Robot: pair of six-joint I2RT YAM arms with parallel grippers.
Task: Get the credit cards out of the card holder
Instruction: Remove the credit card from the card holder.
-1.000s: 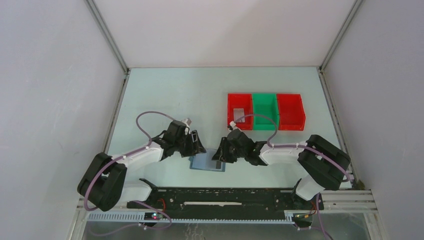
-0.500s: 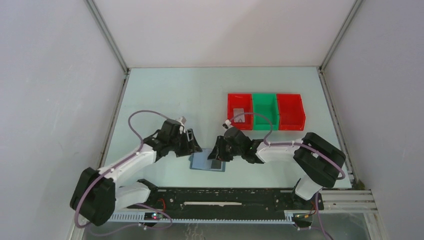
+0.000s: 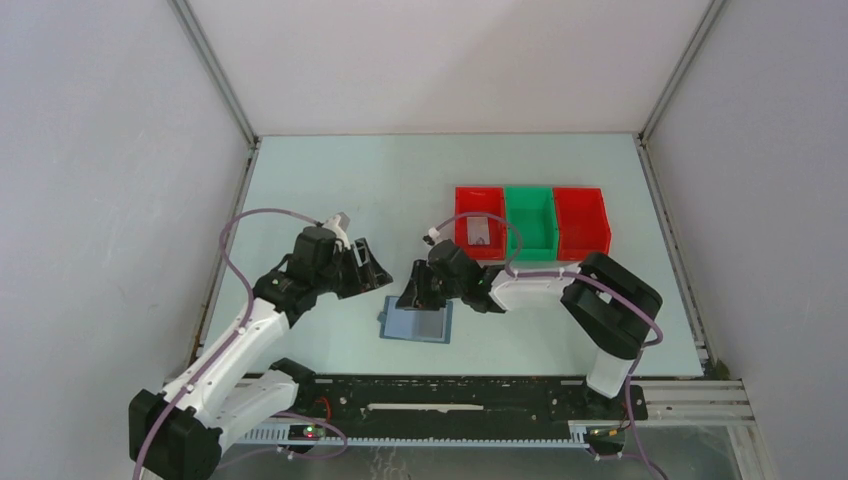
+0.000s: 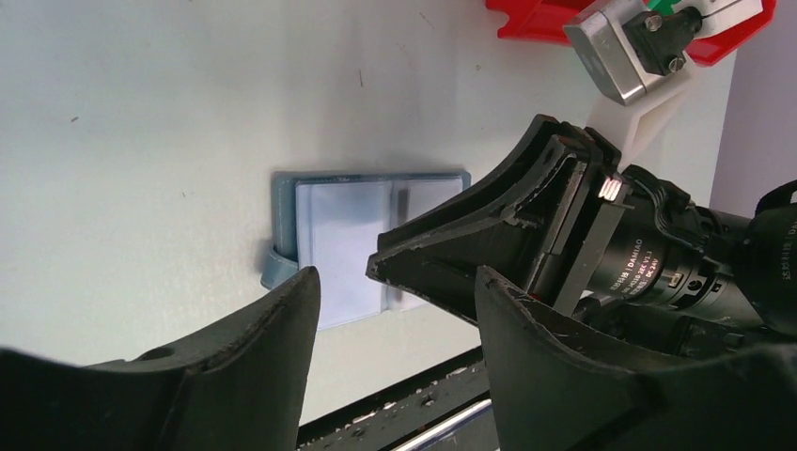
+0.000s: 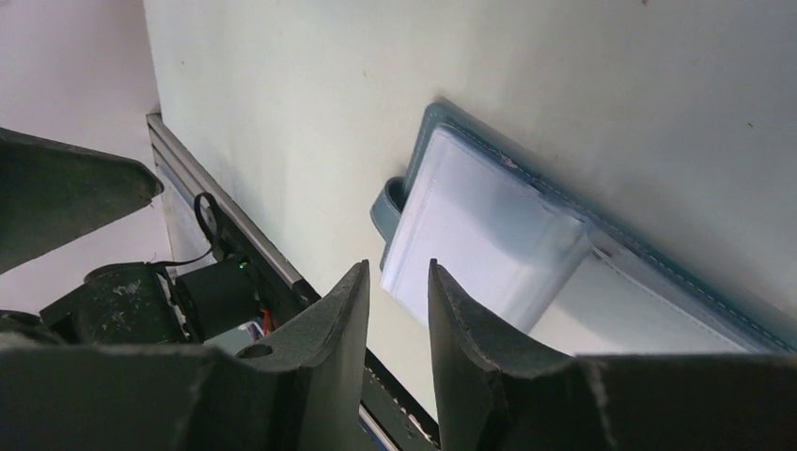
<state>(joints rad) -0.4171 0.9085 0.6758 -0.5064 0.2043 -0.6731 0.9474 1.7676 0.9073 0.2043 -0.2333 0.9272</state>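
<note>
While the soft blue-teal bifold card holder [image 3: 416,322] lay open on the pale counter [image 3: 330,190], the right end effector [image 5: 397,272] hovered above it, narrowly parted, empty; the left end effector [image 4: 395,282] hung released. Pinning the card holder first would likely stop dragging.

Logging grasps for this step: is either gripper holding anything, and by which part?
Nothing. Left fingers are spread and bare; right fingers show an empty gap near the open card holder.

You have the card holder [image 3: 415,324] on the surface [image 3: 350,190] near the arm bases; the row of bins [image 3: 531,222] stands behind it, to the right, one card [image 3: 479,231] in the leftmost.
</note>
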